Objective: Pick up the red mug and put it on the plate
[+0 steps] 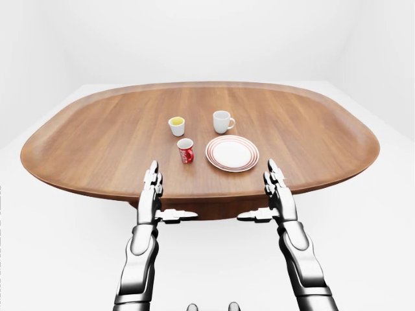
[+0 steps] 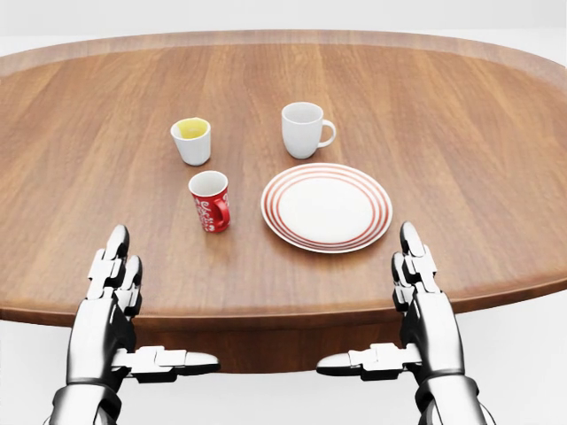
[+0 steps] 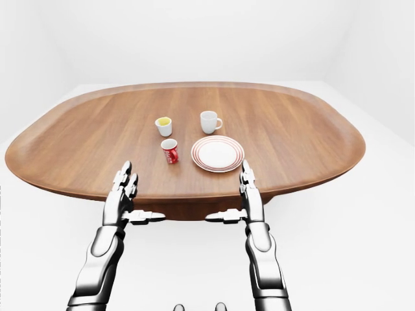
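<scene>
Both robot hands spread wide — left robot hand, right robot hand, red mug upright, handle facing plate

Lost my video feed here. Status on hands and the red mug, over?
Left hand and right hand open, empty, at table's near edge. Red mug upright on table, left of plate, not touching. Nothing between hands and mug.

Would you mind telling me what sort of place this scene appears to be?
Probably a bare simulated dining setup: an oval wooden table in a plain white room, set with a striped plate, a red mug and two white cups.
</scene>
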